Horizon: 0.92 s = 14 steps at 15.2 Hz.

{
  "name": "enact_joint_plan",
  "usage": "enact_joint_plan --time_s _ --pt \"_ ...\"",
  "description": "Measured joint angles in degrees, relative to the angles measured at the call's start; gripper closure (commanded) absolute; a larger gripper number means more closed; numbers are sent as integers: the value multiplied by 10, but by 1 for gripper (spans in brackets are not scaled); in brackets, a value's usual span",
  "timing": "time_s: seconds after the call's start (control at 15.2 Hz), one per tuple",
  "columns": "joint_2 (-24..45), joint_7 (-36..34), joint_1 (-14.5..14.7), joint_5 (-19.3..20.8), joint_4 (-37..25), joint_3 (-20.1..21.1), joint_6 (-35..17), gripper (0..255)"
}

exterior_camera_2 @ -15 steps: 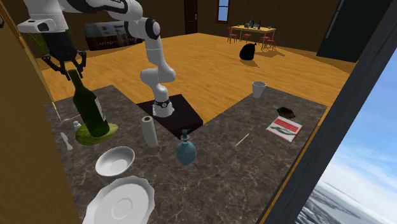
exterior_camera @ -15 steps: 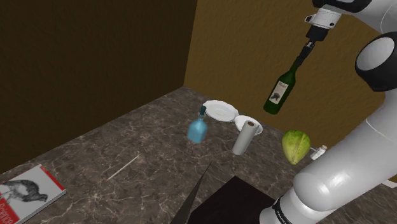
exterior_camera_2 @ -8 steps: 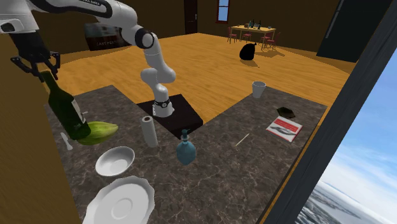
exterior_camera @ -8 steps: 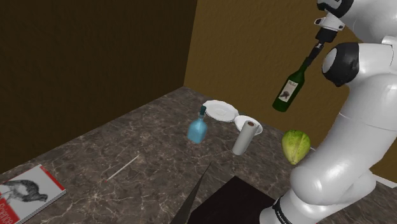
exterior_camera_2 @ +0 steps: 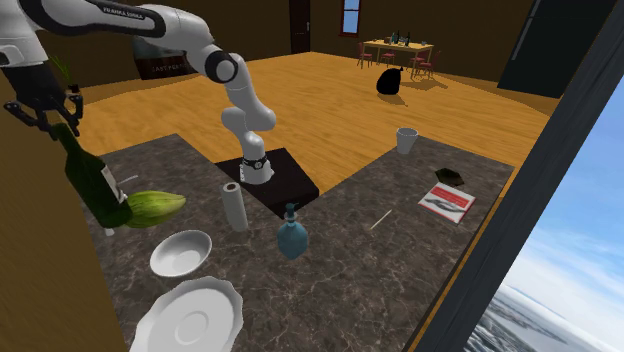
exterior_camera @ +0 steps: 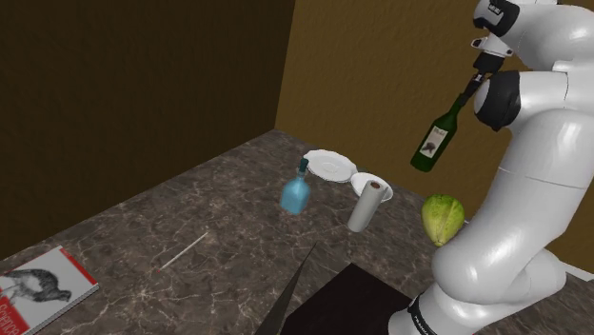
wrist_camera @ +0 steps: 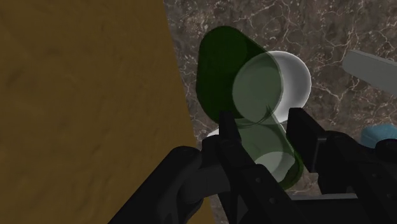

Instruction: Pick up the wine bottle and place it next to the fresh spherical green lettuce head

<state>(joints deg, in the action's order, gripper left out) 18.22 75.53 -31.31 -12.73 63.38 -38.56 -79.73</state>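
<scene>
A dark green wine bottle (exterior_camera: 435,143) with a pale label hangs tilted in the air, held by its neck in my gripper (exterior_camera: 473,86), which is shut on it. The green lettuce head (exterior_camera: 444,219) lies on the marble counter just below the bottle's base, close to the brown wall. From the second exterior view the bottle (exterior_camera_2: 92,182) slants down from the gripper (exterior_camera_2: 45,118) and its base overlaps the end of the lettuce (exterior_camera_2: 157,207). In the wrist view the fingers (wrist_camera: 230,135) clasp the green glass (wrist_camera: 236,83) above a white bowl (wrist_camera: 296,76).
A white paper roll (exterior_camera: 367,205), a white bowl (exterior_camera: 365,181), a scalloped plate (exterior_camera: 330,165) and a blue glass flask (exterior_camera: 296,193) stand beside the lettuce. A thin stick (exterior_camera: 184,250) and a book (exterior_camera: 38,285) lie farther off. The brown wall (exterior_camera: 381,67) is close behind the bottle.
The arm has swung the held bottle toward the shoulder view's right and closer to the wall, and it now hangs over the lettuce's wall side. Nothing on the counter has moved.
</scene>
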Motion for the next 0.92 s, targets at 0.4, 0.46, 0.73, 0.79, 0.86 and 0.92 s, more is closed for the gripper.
enact_joint_plan --time_s 0.4,0.46,0.73,0.79,0.86,0.92 --pt "-27 -4 23 19 84 0 -60 255" --pt "-31 -5 27 22 98 0 -71 255" --pt "-45 -8 37 31 146 1 -108 255" --pt "-48 -8 40 33 157 1 -117 255" --pt "-52 -9 42 35 170 2 -126 255" --pt "-51 -8 42 35 175 2 -133 255"
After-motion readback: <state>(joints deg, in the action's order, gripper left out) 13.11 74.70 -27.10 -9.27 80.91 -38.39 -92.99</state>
